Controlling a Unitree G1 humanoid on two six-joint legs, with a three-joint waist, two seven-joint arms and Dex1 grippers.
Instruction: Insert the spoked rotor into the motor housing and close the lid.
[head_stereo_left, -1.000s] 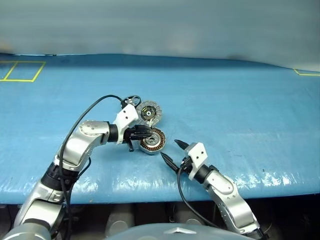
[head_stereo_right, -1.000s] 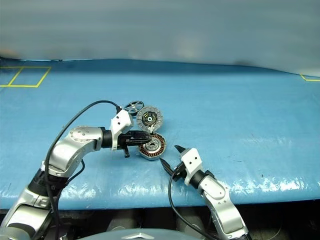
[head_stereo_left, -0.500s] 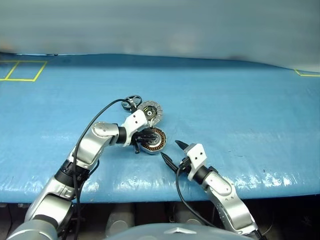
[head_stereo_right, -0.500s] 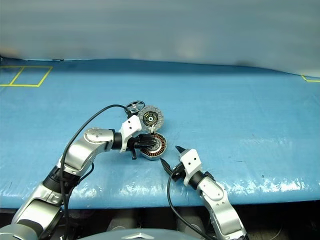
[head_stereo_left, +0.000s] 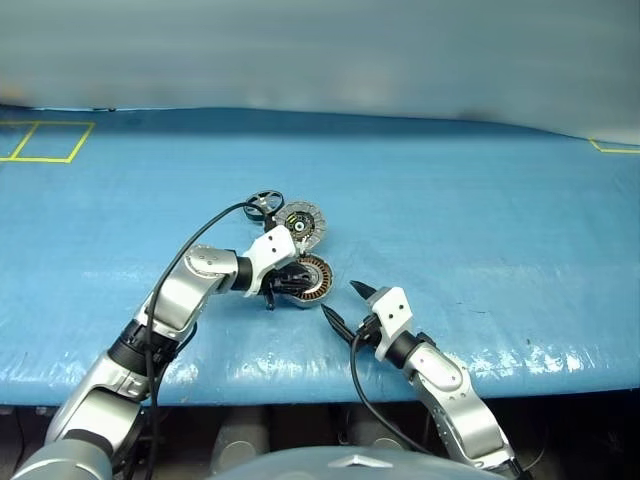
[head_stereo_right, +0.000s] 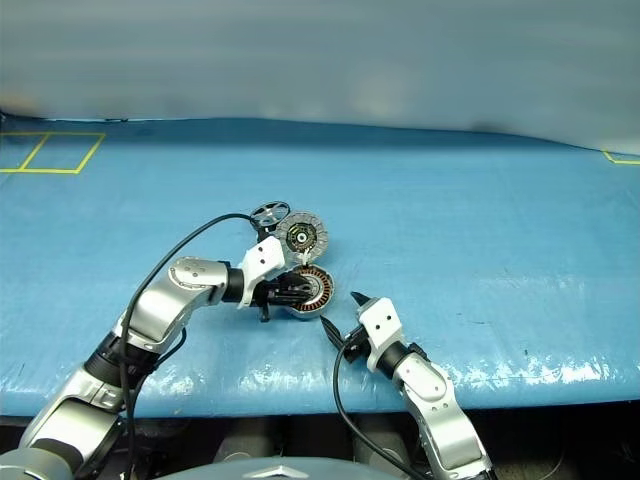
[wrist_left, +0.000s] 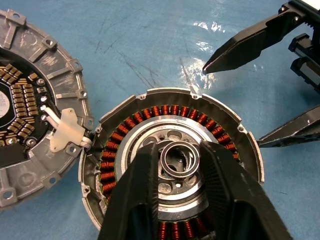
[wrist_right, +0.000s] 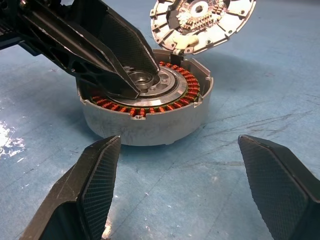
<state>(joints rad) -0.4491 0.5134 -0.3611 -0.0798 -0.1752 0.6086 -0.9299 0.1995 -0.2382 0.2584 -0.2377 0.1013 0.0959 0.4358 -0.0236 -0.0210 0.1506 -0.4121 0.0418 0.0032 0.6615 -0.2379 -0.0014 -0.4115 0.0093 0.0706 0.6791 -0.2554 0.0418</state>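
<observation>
The left gripper (wrist_left: 177, 172) is set low over the centre of the motor housing (head_stereo_left: 304, 279), its two black fingers (wrist_left: 135, 200) parted to either side of a small silver ring (wrist_left: 179, 159) at the silver hub; whether the ring is actually pinched cannot be told, the fingers being seen close beside it with a narrow gap on each side. The housing is seen resting upright on the blue table cover (head_stereo_left: 480, 210), its copper-brown windings (wrist_right: 150, 107) exposed in a circle around the silver centre, the grey wall (wrist_right: 145, 127) below them; the lid (head_stereo_left: 300, 222) is found just behind the housing, touching or nearly touching its rim, propped up at a tilt with its patterned face and black hub turned toward the camera; a white connector (wrist_left: 67, 132) is seen at the lid's edge where it meets the housing. The spoked rotor (head_stereo_left: 266, 201) is lying on the cover just beyond the lid, on the robot's left of it, apart from the housing. The right gripper (head_stereo_left: 343, 306) is held near the housing on its near right side, its fingers (wrist_right: 87, 192) spread wide and gripping nothing.
</observation>
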